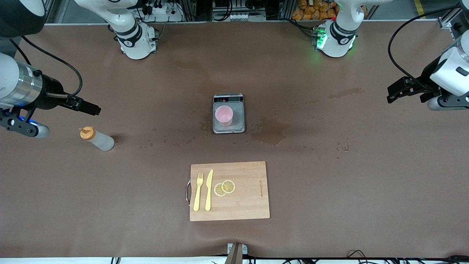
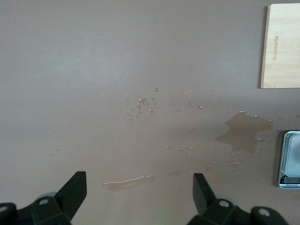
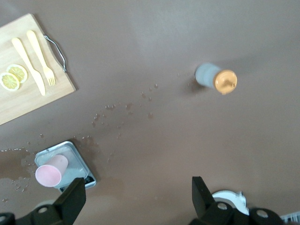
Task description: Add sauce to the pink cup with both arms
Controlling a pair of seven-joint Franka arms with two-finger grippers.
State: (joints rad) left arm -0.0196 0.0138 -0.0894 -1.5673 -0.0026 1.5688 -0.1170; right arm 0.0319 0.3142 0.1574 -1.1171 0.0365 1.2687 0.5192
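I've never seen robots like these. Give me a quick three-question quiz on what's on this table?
1. True or false: the pink cup stands on the scale.
2. What lies beside the knife on the cutting board: A spoon, B fork, C whisk?
3. Which gripper is close to the sauce bottle?

Key
1. True.
2. B, the fork.
3. The right gripper, open; the left gripper waits open at the left arm's end.

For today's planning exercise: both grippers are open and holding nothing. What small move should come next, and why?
Probably lower the open right gripper onto the sauce bottle, which stands ungripped nearby at its end of the table. The pink cup already sits on the scale.
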